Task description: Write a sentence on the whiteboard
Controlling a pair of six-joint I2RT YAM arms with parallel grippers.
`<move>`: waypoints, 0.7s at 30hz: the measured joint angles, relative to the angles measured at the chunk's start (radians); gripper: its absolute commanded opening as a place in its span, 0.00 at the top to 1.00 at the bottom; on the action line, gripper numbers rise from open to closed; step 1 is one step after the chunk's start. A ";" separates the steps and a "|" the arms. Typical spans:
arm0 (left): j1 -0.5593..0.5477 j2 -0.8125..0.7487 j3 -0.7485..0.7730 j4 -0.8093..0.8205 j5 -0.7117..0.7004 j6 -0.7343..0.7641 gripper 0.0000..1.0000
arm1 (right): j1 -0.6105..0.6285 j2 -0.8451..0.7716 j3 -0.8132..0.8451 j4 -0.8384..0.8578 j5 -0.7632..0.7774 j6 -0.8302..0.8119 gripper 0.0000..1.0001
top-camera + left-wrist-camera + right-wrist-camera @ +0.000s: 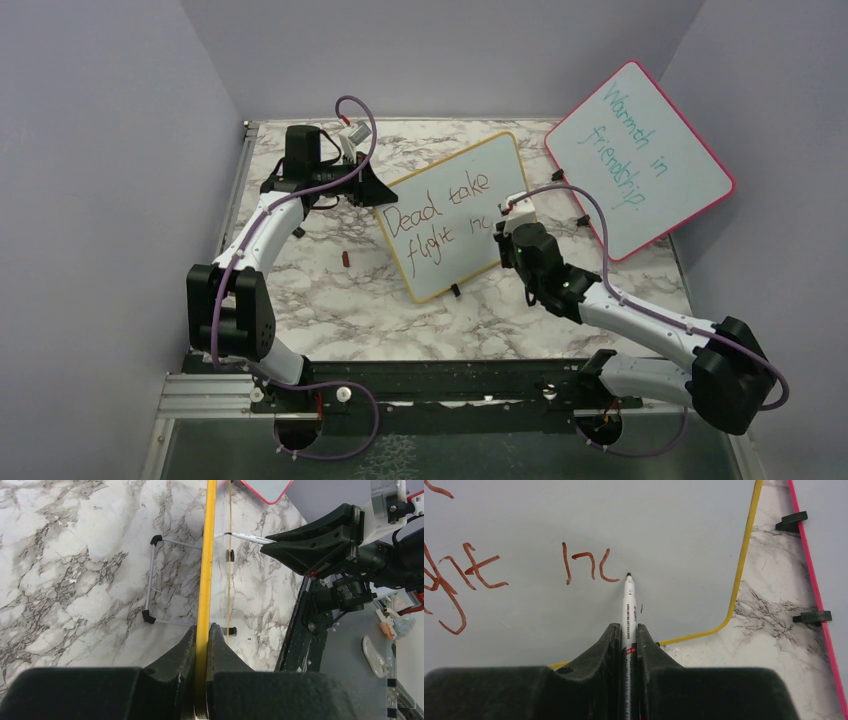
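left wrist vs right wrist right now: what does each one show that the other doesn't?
Only the left wrist view: the left gripper clamped on the yellow frame edge of the whiteboard, seen edge-on, the wire stand behind it, and the right gripper from outside.

Only the right wrist view: the board's writing face, with the latest strokes of the sentence, and the marker tip close to the last stroke; contact can't be confirmed.

Both: the marker in the right gripper, the yellow frame, the marble table, and a bit of the pink-framed board.
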 measured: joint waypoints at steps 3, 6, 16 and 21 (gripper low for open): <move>0.000 0.000 0.000 0.000 -0.001 -0.002 1.00 | -0.001 0.010 0.000 0.015 0.003 -0.002 1.00; 0.002 0.000 0.000 0.000 -0.002 -0.003 1.00 | -0.001 0.015 0.000 0.026 0.003 -0.008 0.99; 0.004 0.000 0.000 0.000 -0.003 -0.004 1.00 | -0.002 0.023 0.003 0.067 0.003 -0.026 0.99; 0.004 0.000 0.000 0.000 -0.003 -0.004 1.00 | -0.005 0.027 0.007 0.074 0.000 -0.027 0.99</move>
